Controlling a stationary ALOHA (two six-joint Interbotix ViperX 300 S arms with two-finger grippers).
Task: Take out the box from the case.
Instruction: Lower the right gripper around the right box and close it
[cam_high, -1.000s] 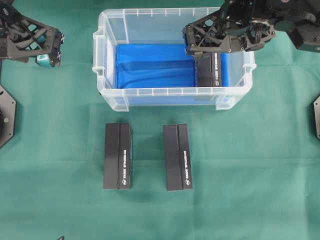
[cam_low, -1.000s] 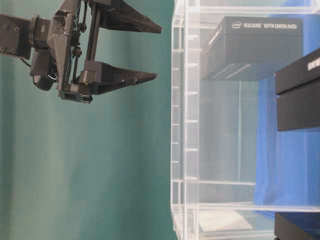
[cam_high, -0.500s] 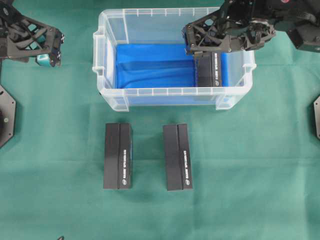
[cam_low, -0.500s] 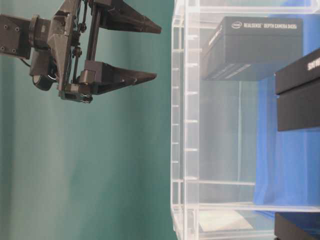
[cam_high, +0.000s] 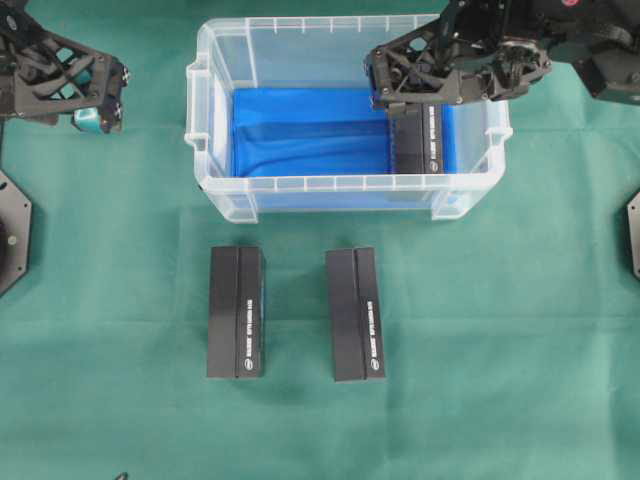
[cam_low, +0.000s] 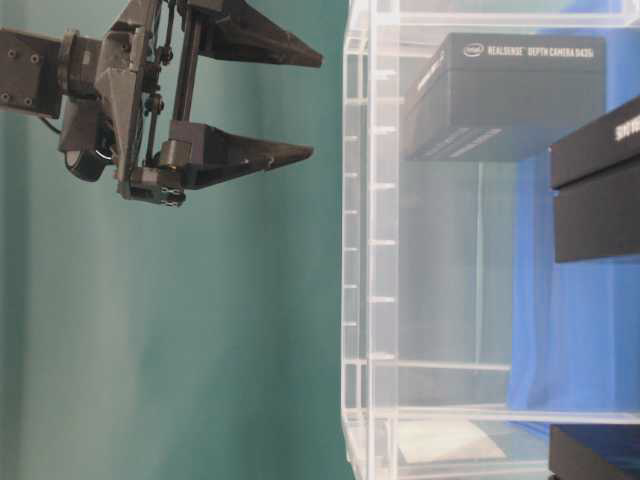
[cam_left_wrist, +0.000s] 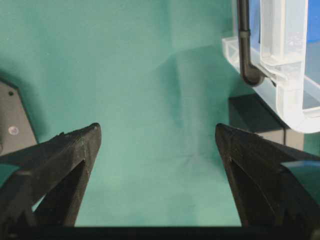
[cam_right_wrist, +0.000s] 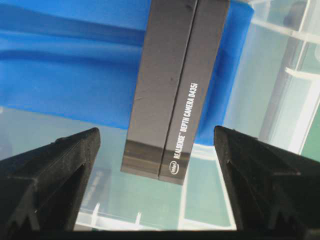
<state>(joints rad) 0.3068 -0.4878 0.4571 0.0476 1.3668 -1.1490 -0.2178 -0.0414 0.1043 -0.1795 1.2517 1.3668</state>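
Right gripper (cam_right_wrist: 157, 150) hangs wide apart over the box (cam_right_wrist: 175, 85) in the case (cam_high: 350, 183). A skewed descent could clip the wall; left gripper (cam_left_wrist: 157, 145) gapes idle

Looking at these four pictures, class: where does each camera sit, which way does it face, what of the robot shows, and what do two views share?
Overhead: above, facing down on the case; both arms show.
Table-level: low beside the case, picture turned sideways; the right gripper shows.
Left wrist: on the left arm, facing green cloth; its fingers show.
Right wrist: on the right arm, facing the box; its fingers show.
Shared: overhead and right wrist both show this box inside the case.
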